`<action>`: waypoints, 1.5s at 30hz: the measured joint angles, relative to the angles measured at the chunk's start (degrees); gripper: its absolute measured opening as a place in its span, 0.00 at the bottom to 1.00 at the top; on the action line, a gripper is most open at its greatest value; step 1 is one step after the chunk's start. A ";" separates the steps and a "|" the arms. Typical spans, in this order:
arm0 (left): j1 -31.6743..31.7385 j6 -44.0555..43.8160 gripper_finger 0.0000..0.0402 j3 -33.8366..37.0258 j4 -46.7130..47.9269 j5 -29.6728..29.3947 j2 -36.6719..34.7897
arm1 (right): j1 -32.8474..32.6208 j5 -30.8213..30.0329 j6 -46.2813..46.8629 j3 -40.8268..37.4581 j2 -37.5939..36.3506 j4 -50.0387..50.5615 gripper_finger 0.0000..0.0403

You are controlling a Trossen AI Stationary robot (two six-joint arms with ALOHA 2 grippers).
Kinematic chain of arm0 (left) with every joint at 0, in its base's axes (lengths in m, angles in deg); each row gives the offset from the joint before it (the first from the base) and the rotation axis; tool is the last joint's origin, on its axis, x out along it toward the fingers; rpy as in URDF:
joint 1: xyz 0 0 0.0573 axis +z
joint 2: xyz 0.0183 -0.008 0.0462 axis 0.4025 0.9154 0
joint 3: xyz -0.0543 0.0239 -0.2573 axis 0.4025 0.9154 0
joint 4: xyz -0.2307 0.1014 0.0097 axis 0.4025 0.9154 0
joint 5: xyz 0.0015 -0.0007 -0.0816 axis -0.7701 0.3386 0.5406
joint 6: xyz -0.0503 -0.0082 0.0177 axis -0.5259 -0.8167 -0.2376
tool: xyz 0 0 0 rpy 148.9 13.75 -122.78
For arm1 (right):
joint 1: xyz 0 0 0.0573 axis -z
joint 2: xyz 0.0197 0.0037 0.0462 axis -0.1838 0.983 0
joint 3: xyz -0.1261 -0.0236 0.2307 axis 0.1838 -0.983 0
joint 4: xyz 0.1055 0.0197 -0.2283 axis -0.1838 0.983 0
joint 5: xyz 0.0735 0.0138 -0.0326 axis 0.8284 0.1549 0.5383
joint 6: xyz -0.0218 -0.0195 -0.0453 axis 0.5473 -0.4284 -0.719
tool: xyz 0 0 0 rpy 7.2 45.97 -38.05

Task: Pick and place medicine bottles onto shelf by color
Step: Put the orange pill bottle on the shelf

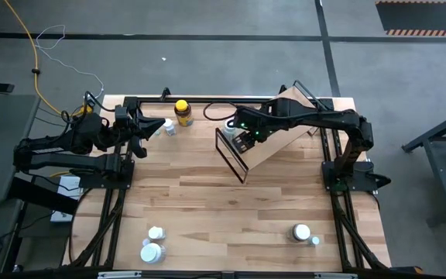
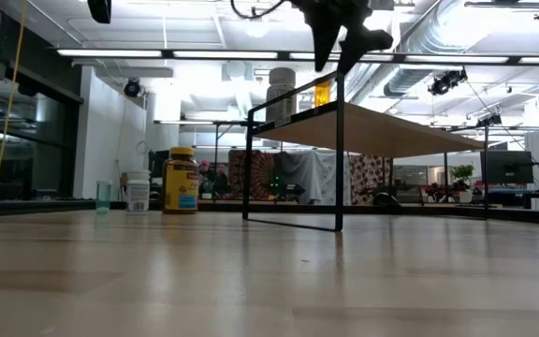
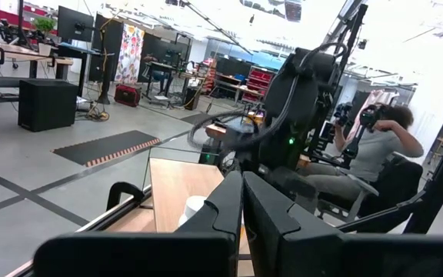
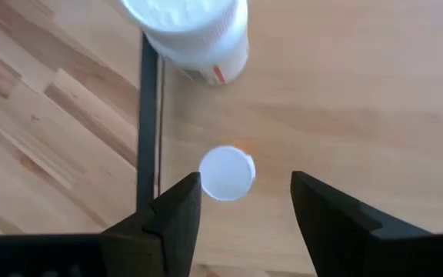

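Note:
The light-wood shelf (image 1: 279, 144) stands at the table's far middle on black wire ends (image 2: 293, 168). Near its left end stand a larger white bottle (image 4: 194, 31) and a small bottle with a white cap (image 4: 227, 173), which looks amber in the low view (image 2: 322, 92). My right gripper (image 4: 246, 181) hangs open above the small bottle, pointing steeply down, clear of it (image 2: 340, 47). My left gripper (image 1: 147, 128) waits shut and level at the far left, with nothing between its fingers (image 3: 241, 185).
On the table left of the shelf stand an amber bottle with a yellow cap (image 1: 183, 112) and a small white bottle (image 1: 169, 126). Two white bottles (image 1: 153, 242) stand near the front left and two (image 1: 304, 233) near the front right. A person (image 3: 375, 146) sits beyond the table.

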 joint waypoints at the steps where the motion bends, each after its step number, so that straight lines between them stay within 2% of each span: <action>1: -0.01 0.00 0.01 0.00 0.02 0.00 -0.02 | 0.00 -0.54 -0.82 0.15 -0.54 0.25 0.48; 8: -0.02 0.01 0.01 0.00 0.04 0.00 -0.02 | -0.32 -4.05 -5.30 0.31 -5.19 2.11 0.48; 11: -0.02 0.00 0.01 0.00 0.04 0.00 -0.02 | -0.57 -4.47 -6.34 -2.14 -6.44 4.44 0.44; 16: -0.01 0.02 0.01 0.00 0.04 -0.33 -0.02 | -0.84 -4.60 -7.11 -13.06 -10.34 1.74 0.25; 19: -0.02 0.02 0.01 0.00 0.04 -0.49 -0.02 | -0.83 -3.47 -5.68 -22.80 -14.77 -5.76 0.08; 21: 0.00 0.02 0.01 0.00 0.04 -0.70 -0.02 | -0.83 -3.14 -4.21 -29.49 -18.94 -14.38 0.02; 26: -0.02 0.02 0.01 0.00 0.04 -1.93 -0.02 | -0.83 -1.30 -0.19 -44.15 -26.50 -39.31 0.03; 29: 0.00 0.02 0.01 0.00 0.04 -1.97 0.00 | -0.83 -1.26 3.64 -49.40 -27.13 -47.99 0.01; 36: -0.02 0.02 0.01 0.00 0.02 -1.97 -0.02 | -1.29 -1.18 6.22 -52.57 -24.26 -55.54 0.00; 45: -0.02 0.02 0.01 -0.02 0.04 -1.97 -0.02 | -1.66 -0.76 7.67 -52.12 -23.71 -56.74 0.00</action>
